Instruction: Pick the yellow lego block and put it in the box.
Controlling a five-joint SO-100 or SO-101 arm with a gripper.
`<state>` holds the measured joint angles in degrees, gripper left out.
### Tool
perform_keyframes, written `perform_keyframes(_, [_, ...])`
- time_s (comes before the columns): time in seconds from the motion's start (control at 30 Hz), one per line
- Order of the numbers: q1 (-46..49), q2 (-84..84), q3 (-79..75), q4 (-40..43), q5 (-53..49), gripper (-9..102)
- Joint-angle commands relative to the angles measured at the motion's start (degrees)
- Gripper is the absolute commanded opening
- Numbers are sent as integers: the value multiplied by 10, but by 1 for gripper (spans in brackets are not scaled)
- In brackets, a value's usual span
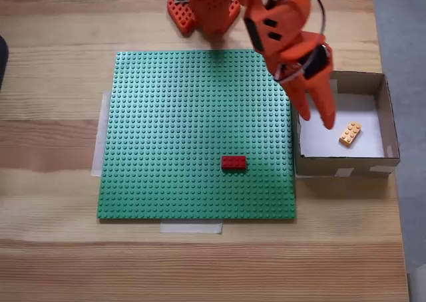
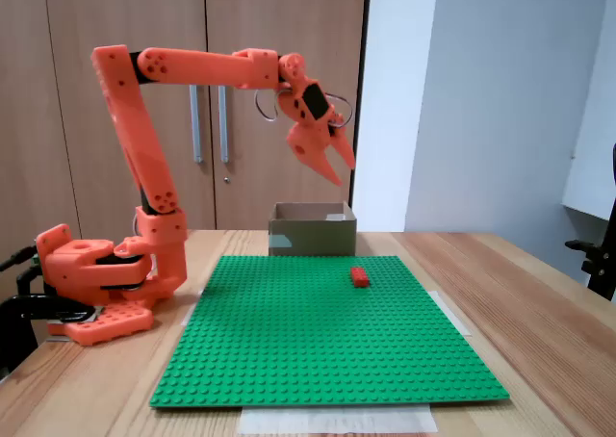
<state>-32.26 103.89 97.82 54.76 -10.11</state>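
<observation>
The yellow lego block (image 1: 350,134) lies on the white bottom of the box (image 1: 390,116), toward its right side in the fixed view from above, tilted. The orange jaws (image 1: 317,121) hang over the box's left part, parted narrowly and holding nothing. In the fixed view from the side they (image 2: 343,170) hover well above the box (image 2: 310,233). A red brick (image 1: 233,161) sits on the green baseplate (image 1: 166,116), which is taped to the wooden desk (image 1: 53,49). No readable writing shows.
</observation>
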Motion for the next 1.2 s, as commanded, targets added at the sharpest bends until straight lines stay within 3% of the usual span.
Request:
perform_keyframes(0.0, [31, 52, -23, 12, 10, 21])
perform_keyframes(0.47, [200, 124, -29, 65, 59, 21])
perform_keyframes(0.83, [277, 252, 112, -18, 55, 21])
perform_keyframes(1.17, [291, 390, 264, -51, 65, 20])
